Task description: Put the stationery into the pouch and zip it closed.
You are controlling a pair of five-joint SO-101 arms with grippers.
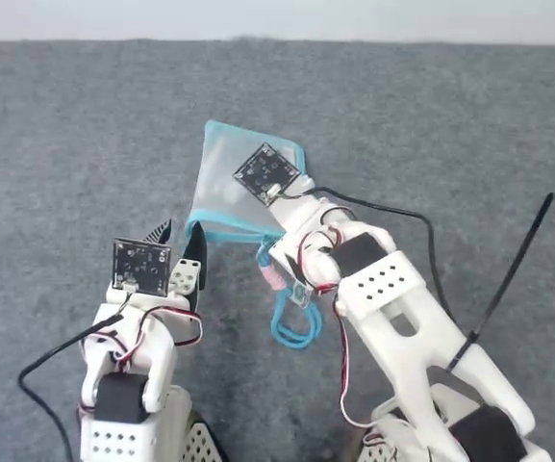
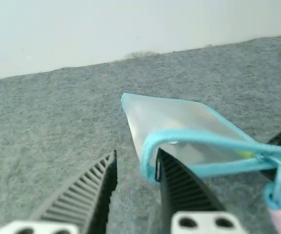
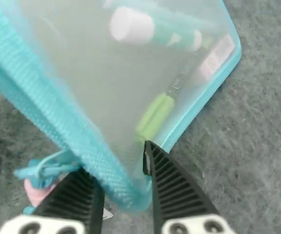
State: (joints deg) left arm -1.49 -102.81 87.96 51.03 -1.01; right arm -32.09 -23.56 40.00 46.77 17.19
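Pinching the pouch at one zip-edge corner, your R gripper tilts it so the stationery sits inside; L gripper is spread at the opp. corner, prob. to brace for zipping

Grey carpet, pale wall behind.

Left arm sits at 7 o'clock, folded compact, wrist pointing to 12. Left gripper has its jaws spread apart. Right arm is based at 5 o'clock, stretched out toward 11, wrist pitched down. Right gripper is pinched onto the pouch edge.
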